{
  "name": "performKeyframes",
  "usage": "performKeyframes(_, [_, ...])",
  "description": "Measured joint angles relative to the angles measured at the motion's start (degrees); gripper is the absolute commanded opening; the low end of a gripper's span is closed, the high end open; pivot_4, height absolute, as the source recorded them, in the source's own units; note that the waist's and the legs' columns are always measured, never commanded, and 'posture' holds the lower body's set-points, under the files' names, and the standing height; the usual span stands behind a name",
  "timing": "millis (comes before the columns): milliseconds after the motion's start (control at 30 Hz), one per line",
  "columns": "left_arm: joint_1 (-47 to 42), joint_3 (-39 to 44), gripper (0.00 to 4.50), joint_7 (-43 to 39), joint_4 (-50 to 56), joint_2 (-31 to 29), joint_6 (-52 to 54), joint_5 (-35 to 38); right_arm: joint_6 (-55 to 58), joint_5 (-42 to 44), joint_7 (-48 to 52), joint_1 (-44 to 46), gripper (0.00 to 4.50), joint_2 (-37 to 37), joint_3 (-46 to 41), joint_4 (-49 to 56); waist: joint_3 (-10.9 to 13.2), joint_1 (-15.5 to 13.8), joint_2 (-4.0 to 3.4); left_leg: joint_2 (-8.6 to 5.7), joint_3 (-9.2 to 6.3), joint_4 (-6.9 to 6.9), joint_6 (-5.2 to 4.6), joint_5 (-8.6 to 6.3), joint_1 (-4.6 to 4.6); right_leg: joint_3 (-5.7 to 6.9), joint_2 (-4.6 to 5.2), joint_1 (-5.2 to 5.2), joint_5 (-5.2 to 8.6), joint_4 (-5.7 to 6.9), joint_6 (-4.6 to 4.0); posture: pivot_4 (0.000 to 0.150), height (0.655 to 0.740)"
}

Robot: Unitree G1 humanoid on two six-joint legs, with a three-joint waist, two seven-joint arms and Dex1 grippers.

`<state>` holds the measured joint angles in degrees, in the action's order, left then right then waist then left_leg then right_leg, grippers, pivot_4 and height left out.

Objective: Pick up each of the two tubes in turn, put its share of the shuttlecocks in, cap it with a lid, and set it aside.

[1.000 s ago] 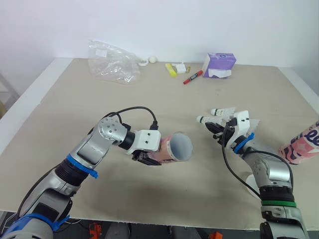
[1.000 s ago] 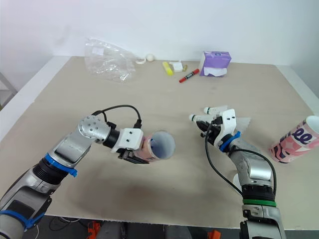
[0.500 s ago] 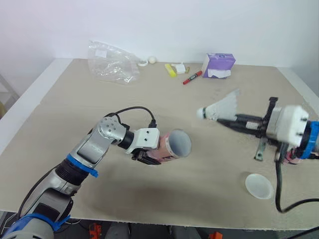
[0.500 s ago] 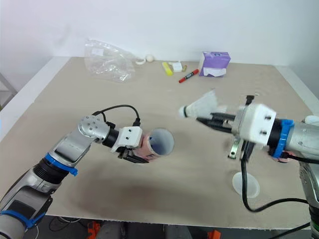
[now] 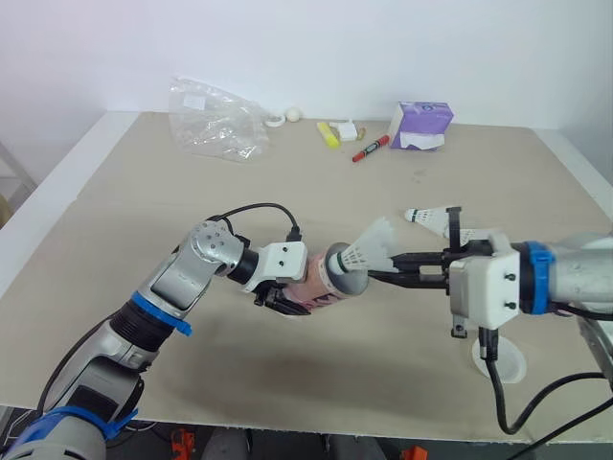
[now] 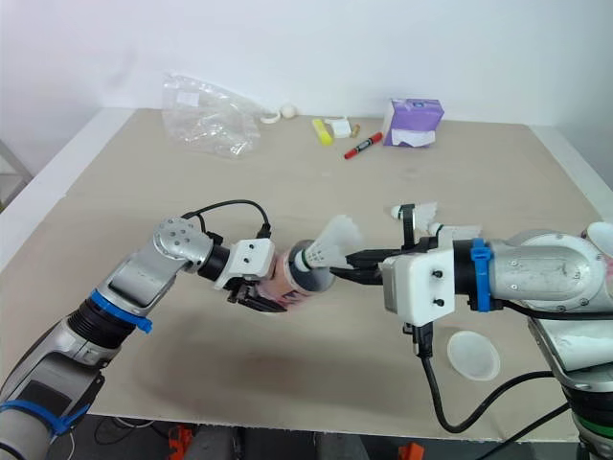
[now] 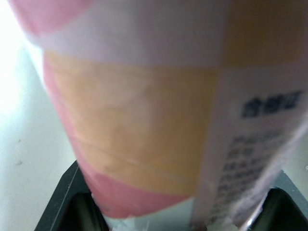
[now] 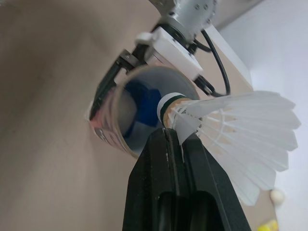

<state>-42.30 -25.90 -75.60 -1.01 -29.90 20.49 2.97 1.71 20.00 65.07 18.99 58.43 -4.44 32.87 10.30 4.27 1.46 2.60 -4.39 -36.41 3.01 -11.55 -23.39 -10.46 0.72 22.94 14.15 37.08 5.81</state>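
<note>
Back edge of table (image 5: 144, 211), from the left: crumpled clear bag (image 5: 215, 120), small white ball (image 5: 293, 114), yellow highlighter (image 5: 329, 134), red marker (image 5: 370, 149), purple box (image 5: 420, 126). All lie well apart from the work in the middle. Near side, left of centre: left gripper (image 5: 292, 292) clamped on the tube (image 5: 321, 283), one black finger (image 7: 72, 202) on each side of its pink, orange and white wall. The tube is held on its side, clear of the tabletop, with its open mouth turned toward the right arm. At that mouth is a shuttlecock (image 5: 362, 251), cork end first. The cork sits against the opening and the white feather skirt stays fully outside, flaring up and away to the right. Whether the cork has passed the rim, I cannot tell. Right gripper (image 5: 378, 278) is closed on the shuttlecock, its two fingers (image 8: 168, 159) pressed together on the outer feathers of the skirt, away from the cork. It reaches in level from the right, in line with the tube. Farther right and a little back, two more shuttlecocks lie on the table, apart from both grippers. Near the right front edge, a round translucent lid (image 6: 472, 355) lies flat on the table below the right arm, touched by nothing.
</note>
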Motion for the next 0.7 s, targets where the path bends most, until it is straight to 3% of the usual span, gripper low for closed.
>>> performKeyframes(33, [0.00, 0.03, 2.73, 0.14, 0.21, 0.01, 0.81, 0.18, -0.52, -0.29, 0.26, -0.07, 0.06, 0.01, 0.27, 0.01, 0.00, 0.00, 0.01, 0.00, 0.00, 0.00, 0.00, 0.00, 0.00, 0.00, 0.00, 0.00, 0.00, 0.00, 0.00, 0.150, 0.7400])
performKeyframes(200, [0.00, 0.12, 2.73, 0.29, 0.46, 0.01, 2.01, 0.54, -1.02, -0.63, 0.93, 0.09, 1.34, 0.01, 0.51, 0.01, 0.00, 0.01, 0.00, 0.00, 0.00, 0.01, 0.00, 0.00, 0.00, 0.00, 0.00, 0.00, 0.00, 0.00, 0.00, 0.150, 0.7400])
performKeyframes(267, [0.00, 0.12, 2.73, 0.38, 0.44, 0.01, 2.23, 0.56, 0.50, 1.15, 0.85, 0.12, 2.34, 0.02, -0.14, 0.16, 0.00, 0.01, 0.01, 0.00, 0.00, 0.01, 0.00, 0.00, 0.00, 0.00, 0.00, 0.00, 0.00, 0.00, 0.00, 0.150, 0.7400])
performKeyframes(300, [0.00, 0.11, 2.73, 0.39, 0.43, 0.01, 2.29, 0.56, 0.75, 1.38, 0.84, 0.11, 2.60, 0.03, -0.39, 0.19, 0.00, 0.01, 0.01, 0.00, 0.00, 0.01, 0.00, 0.00, 0.00, 0.00, 0.00, 0.00, 0.00, 0.00, 0.00, 0.150, 0.7400])
performKeyframes(333, [0.00, 0.10, 2.73, 0.42, 0.38, 0.02, 2.36, 0.56, 2.90, 3.66, 0.19, 0.03, 3.60, 0.05, -2.04, 0.88, 0.00, 0.01, 0.00, 0.00, 0.00, 0.00, 0.00, 0.00, 0.01, 0.00, 0.00, -0.01, 0.00, 0.00, 0.00, 0.150, 0.7400])
performKeyframes(367, [0.00, 0.10, 2.73, 0.42, 0.38, 0.02, 2.36, 0.56, 2.98, 3.77, 0.09, 0.03, 3.60, 0.05, -2.20, 0.90, 0.00, 0.00, 0.00, 0.00, 0.00, 0.00, 0.00, 0.00, 0.00, 0.00, 0.00, -0.01, 0.00, 0.00, 0.00, 0.150, 0.7400])
performKeyframes(433, [-0.05, 0.04, 2.73, 0.43, 0.26, 0.04, 2.35, 0.56, 7.03, 7.36, -3.09, -0.49, 4.29, -1.57, -4.81, 1.51, -0.01, 0.00, 0.04, 0.00, -0.01, 0.00, 0.00, 0.00, 0.00, 0.00, 0.00, -0.02, 0.00, 0.00, -0.01, 0.150, 0.7400])
performKeyframes(600, [-0.31, -0.27, 2.73, 0.50, 0.09, 0.21, 2.30, 0.55, 18.25, 14.64, -14.26, -6.57, 4.43, -7.75, -14.60, -1.77, -0.04, -0.14, 0.23, -0.01, -0.04, -0.01, -0.01, 0.00, -0.01, 0.00, 0.00, -0.08, 0.00, -0.01, -0.02, 0.150, 0.7400])
performKeyframes(700, [-0.35, -0.33, 2.73, 0.54, 0.09, 0.24, 2.17, 0.55, 22.77, 14.39, -21.04, -12.40, 4.43, -11.60, -20.44, -8.85, -0.04, -0.17, 0.21, -0.02, -0.04, 0.00, -0.01, 0.00, 0.02, 0.00, 0.00, -0.08, 0.00, 0.00, -0.02, 0.150, 0.7400])
